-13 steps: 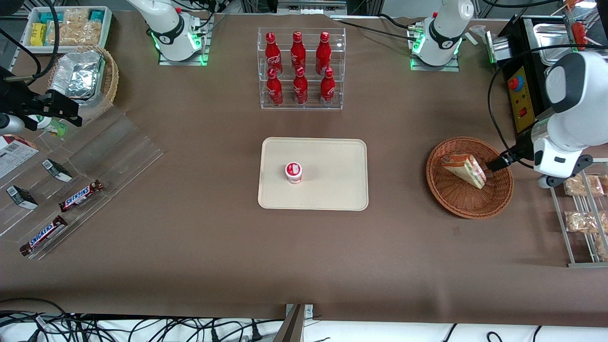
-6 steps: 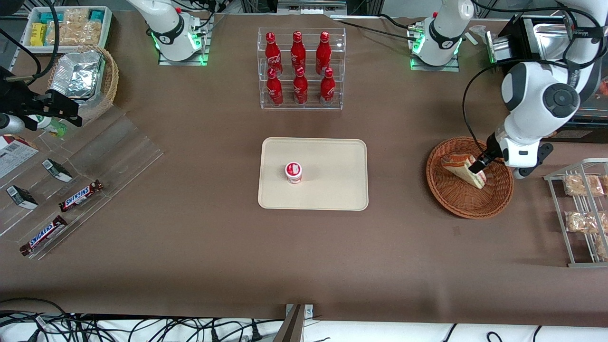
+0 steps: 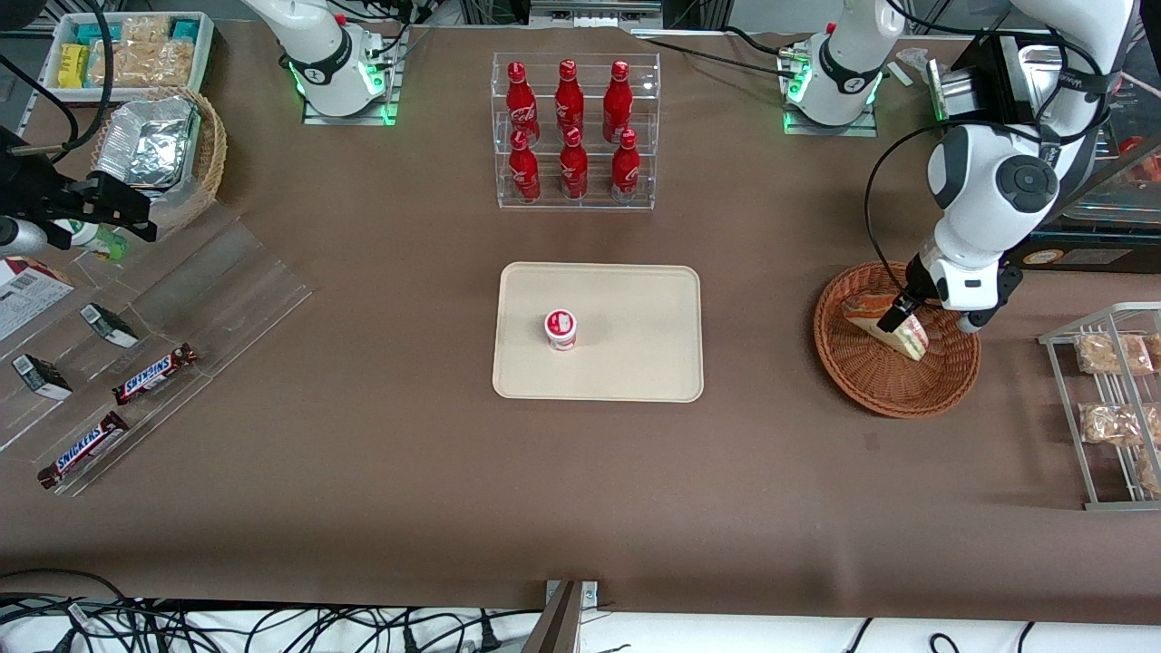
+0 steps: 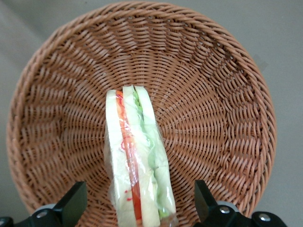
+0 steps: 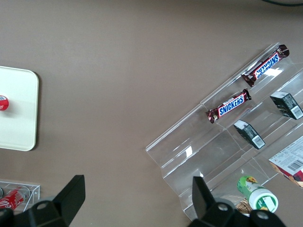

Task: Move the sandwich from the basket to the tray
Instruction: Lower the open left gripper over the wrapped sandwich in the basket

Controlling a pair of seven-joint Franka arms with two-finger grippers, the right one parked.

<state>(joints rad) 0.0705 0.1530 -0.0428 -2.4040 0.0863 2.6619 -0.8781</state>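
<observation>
While triangular white-bread sandwich (image 4: 138, 158) with red and green filling lies wrapped in round reddish-brown wicker basket (image 4: 222, 85), I count task as barely begun. My left gripper (image 4: 138, 213) hangs just above it, fingers (image 4: 71, 204) spread wide, one each side of wedge, gripping nothing. Done, I judge: approach and lining up. Left: descend, close, lift, carry, release on flat cream rectangular tray (image 3: 635, 299), toward table middle, well apart from basket. Small red-lidded cup (image 3: 560, 328) occupies part of tray; bare area remains beside it.
</observation>
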